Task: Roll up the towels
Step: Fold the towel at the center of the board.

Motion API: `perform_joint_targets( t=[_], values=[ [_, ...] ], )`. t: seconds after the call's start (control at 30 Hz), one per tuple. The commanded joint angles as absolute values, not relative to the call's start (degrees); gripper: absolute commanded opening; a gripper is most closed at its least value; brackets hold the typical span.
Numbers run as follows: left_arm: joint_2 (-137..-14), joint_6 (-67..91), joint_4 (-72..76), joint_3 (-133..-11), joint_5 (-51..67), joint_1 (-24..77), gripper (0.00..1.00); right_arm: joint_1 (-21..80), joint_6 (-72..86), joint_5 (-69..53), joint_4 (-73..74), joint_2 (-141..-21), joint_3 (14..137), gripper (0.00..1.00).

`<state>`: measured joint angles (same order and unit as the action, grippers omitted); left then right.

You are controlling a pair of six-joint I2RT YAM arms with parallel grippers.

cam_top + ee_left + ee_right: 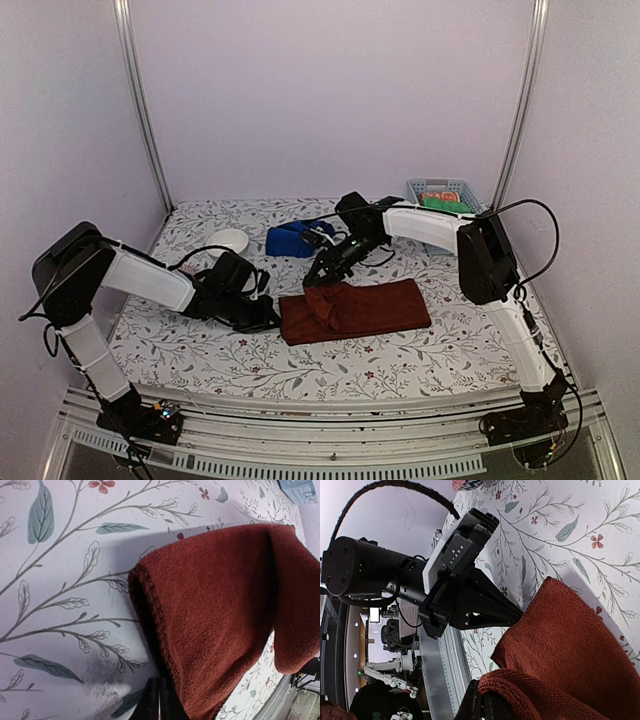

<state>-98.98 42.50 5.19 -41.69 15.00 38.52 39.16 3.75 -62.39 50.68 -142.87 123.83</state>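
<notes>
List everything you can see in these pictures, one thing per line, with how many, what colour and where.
red towel: one, dark brick-red, middle of the table, left end bunched up
blue towel: one, royal blue, crumpled behind the red towel
bowl: one, white, back left
basket: one, pale blue, back right corner
green cloth: one, bright green, in the basket
orange cloth: one, orange patterned, in the basket
tablecloth: one, white with leaf and flower print, covering the table
left fingers: one pair, black, shut on the red towel's left edge
right fingers: one pair, black, shut on its raised fold
</notes>
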Motion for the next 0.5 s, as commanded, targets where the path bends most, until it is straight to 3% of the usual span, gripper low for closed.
perform_joint_targets(
  t=[0.0,0.47],
  values=[
    [-101.10,43.23,4.28,-40.00,15.22,39.80,0.06,40.08,8.72,-65.69,44.81,-144.92,125.75,0.02],
    [-100.38,43.79,4.39,-38.96,14.61,39.89,0.06,43.31,11.45,-65.58,42.18,-146.95,126.66,0.01]
  ],
)
